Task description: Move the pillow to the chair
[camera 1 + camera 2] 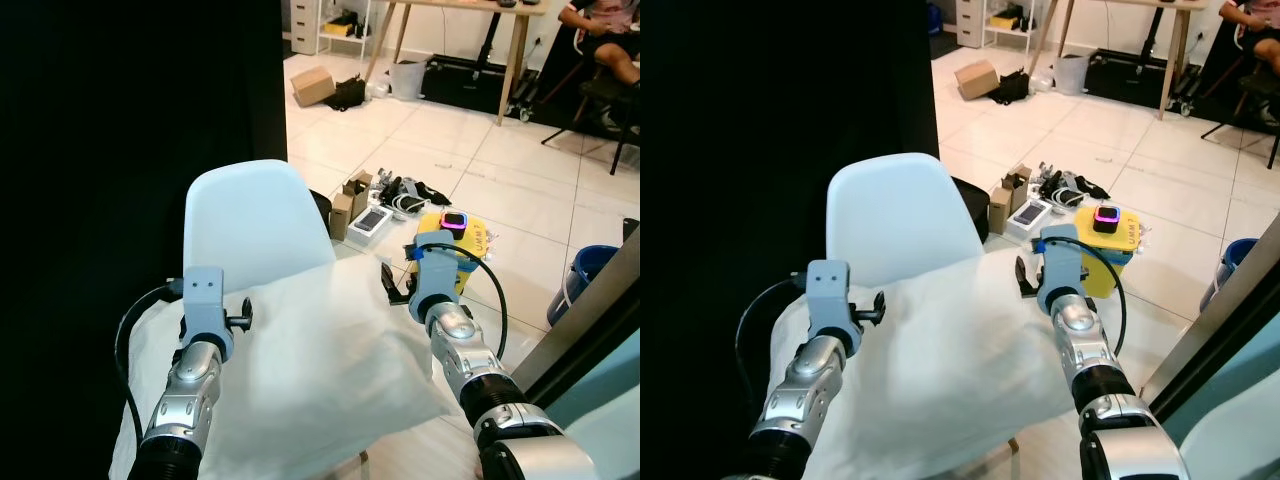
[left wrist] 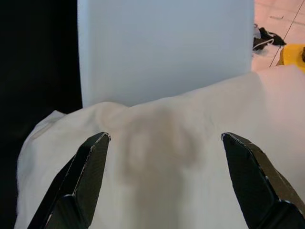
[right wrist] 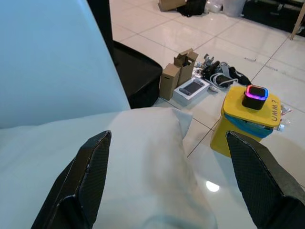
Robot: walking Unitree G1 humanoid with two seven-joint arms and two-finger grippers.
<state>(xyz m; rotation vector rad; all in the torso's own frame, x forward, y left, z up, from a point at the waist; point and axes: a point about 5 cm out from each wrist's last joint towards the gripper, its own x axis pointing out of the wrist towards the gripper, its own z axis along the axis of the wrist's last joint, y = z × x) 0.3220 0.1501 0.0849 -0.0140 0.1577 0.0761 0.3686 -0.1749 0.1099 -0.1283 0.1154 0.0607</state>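
A white pillow (image 1: 320, 360) lies across the seat of a white plastic chair (image 1: 250, 220), its far edge up against the chair's back. Both my arms reach over it from the near side. In the left wrist view my left gripper (image 2: 164, 137) is open, its fingers (image 2: 88, 176) spread wide just above the pillow's left part, facing the chair back. My right gripper (image 3: 167, 134) is open too, hovering over the pillow's right corner (image 3: 162, 138) with nothing between its fingers.
A black wall (image 1: 120, 150) runs along the left. On the tiled floor right of the chair are a yellow box (image 1: 450, 245) with a small device on top, cardboard boxes (image 1: 350, 205), cables and a blue bucket (image 1: 590, 280). A person (image 1: 610, 30) sits far back right.
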